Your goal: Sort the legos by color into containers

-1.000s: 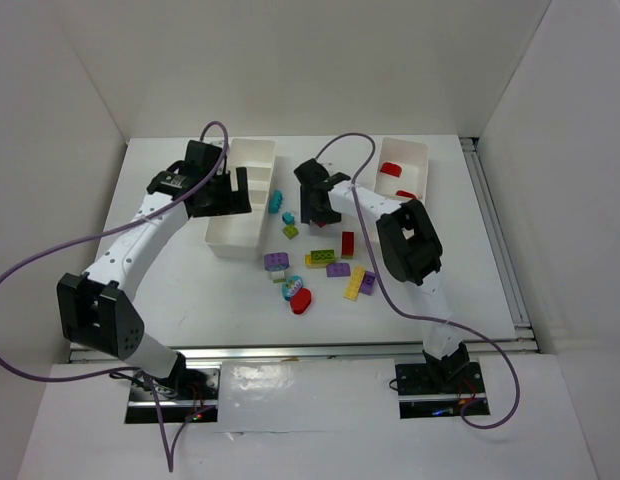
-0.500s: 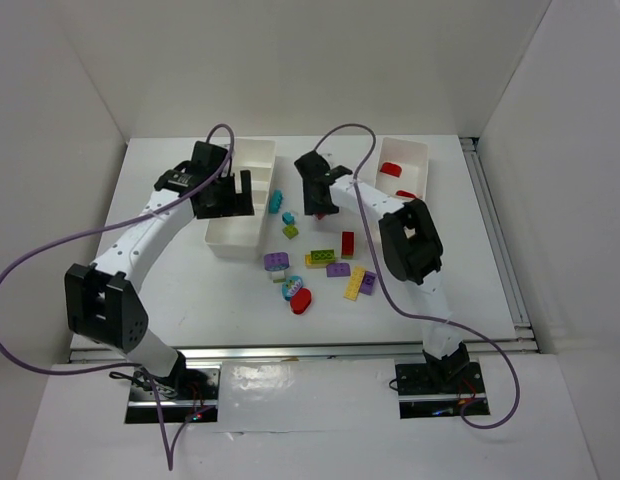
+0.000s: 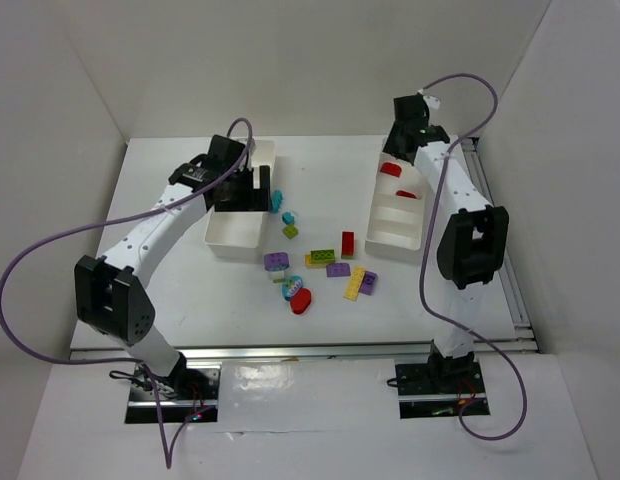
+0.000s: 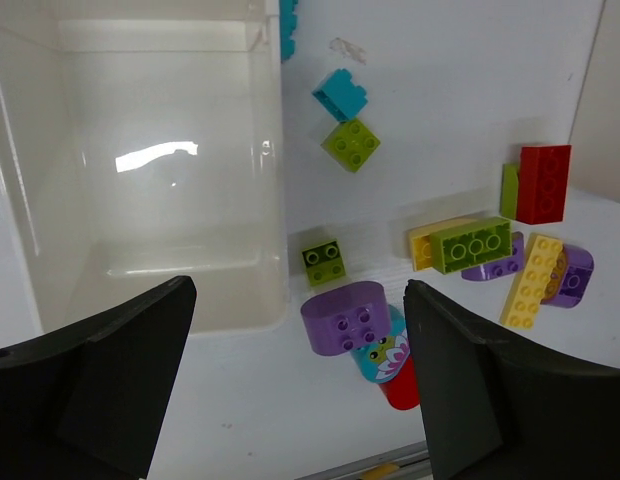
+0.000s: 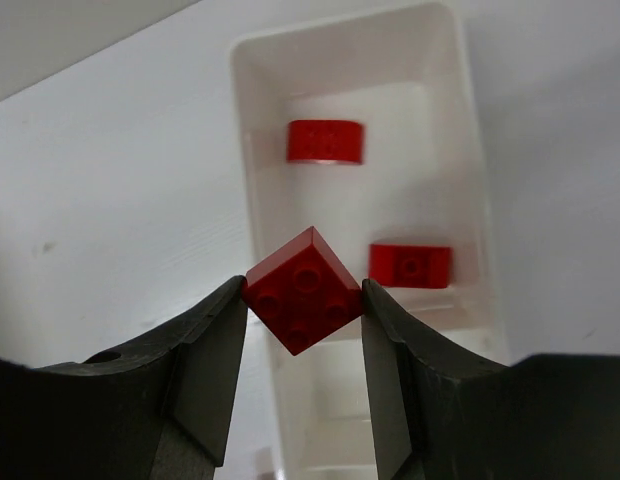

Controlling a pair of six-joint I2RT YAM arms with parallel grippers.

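Two red pieces (image 5: 325,141) are lodged in the right tray (image 5: 470,150), a red brick (image 5: 304,290) is clamped in the right gripper (image 5: 303,300) above it, the left gripper (image 4: 297,295) is spread wide and empty, and most legos (image 3: 338,269) are left on the table (image 3: 170,290).

White arm links (image 3: 150,225), black joint housings (image 3: 470,245), looping purple cables (image 3: 462,77), matte black fingers (image 4: 90,390)

Bright, even white light fills the enclosure (image 3: 60,100) from above, and the table (image 3: 220,300) carries only faint, soft shadows. In the left wrist view a pale streak of glare sits on the white tray (image 4: 170,230), and the left tool (image 4: 298,295) shows its dark fingers (image 4: 100,380) soft-edged, slightly out of focus up close. The overhead view is crisp throughout.
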